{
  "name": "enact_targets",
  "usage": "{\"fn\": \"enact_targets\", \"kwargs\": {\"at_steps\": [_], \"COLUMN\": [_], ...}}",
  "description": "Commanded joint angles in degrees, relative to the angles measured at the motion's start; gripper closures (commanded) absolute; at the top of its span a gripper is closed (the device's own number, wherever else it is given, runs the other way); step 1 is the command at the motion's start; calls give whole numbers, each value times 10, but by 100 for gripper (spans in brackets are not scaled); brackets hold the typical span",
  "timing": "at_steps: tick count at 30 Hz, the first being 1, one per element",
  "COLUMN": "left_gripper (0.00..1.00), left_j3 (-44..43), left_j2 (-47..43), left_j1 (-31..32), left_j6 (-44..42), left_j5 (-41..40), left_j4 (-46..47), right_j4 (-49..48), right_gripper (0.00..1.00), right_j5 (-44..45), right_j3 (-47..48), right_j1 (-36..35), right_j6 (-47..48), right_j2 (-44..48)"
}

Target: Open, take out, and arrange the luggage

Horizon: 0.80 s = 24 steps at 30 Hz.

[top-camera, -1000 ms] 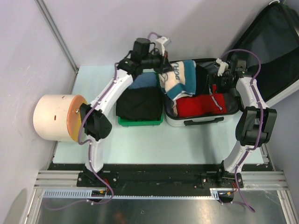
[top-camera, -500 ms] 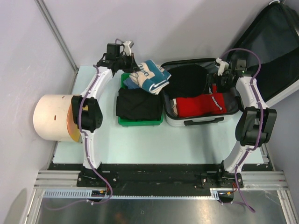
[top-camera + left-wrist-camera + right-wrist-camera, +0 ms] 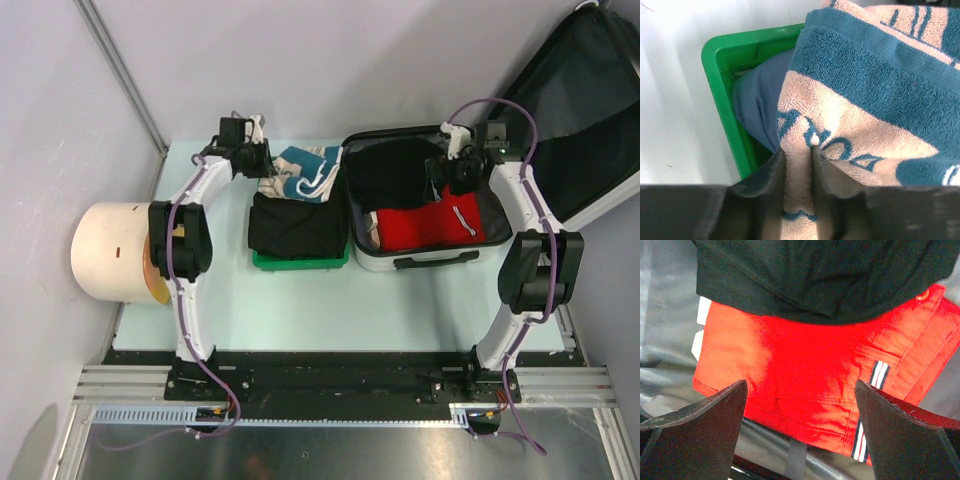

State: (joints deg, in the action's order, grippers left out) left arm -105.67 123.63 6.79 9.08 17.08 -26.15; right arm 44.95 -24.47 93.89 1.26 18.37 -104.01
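Note:
The luggage (image 3: 420, 258) lies open at the back right, its lid (image 3: 585, 110) leaning up against the wall. Inside are a black garment (image 3: 392, 170) and a red garment (image 3: 425, 225). My left gripper (image 3: 262, 163) is opening to release a blue-and-cream towel (image 3: 305, 175) over the far end of the green tray (image 3: 300, 262); in the left wrist view the towel (image 3: 865, 100) is between the fingers (image 3: 767, 175). My right gripper (image 3: 440, 172) is open above the luggage, over the red garment (image 3: 805, 370) and black garment (image 3: 815, 275).
The green tray (image 3: 722, 75) holds a folded black garment (image 3: 297, 225) and a dark blue cloth (image 3: 757, 102). A cream cylinder (image 3: 115, 250) lies at the left table edge. Grey walls close the back and left.
My left gripper carried the towel leftward out of the luggage and over the green tray. My right gripper shifted slightly left over the luggage's contents.

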Motion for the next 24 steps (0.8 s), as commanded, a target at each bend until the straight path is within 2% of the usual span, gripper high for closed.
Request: {"fn": "enact_targets", "kwargs": {"at_steps": [1,2,4,5,8,15,21,22,24], "left_gripper": [57,43,34,24,12,11,7,7,7], "left_j3": [7,12,22,33,51,84,100,100,101], "left_j2": [-34,-48,-64,-85,-117,-213,-254,-257,-260], "left_j1": [-6,-5,-3,-2,-2,-4,-5,-5,-5], "left_j6": [-26,-29,-42,-44,-49,-53,-54,-53,-54], "left_j5": [-7,0,2,5,14,37,49,50,53], "left_j4": [11,12,11,11,13,10,8,7,7], "right_j4": [-58,-69,-106,-125,-195,-313,-385,-399,-434], "right_gripper": [8,8,8,8,7,6,7,9,19], "right_j5": [28,32,42,46,58,92,136,144,163], "right_j3": [21,21,17,7,-7,-12,-26,-30,-38], "right_j1": [-45,-55,-88,-97,-141,-212,-216,-214,-211], "right_j6": [40,58,77,95,124,189,214,219,219], "right_j2": [-4,-8,-20,-24,-43,-114,-169,-173,-178]}}
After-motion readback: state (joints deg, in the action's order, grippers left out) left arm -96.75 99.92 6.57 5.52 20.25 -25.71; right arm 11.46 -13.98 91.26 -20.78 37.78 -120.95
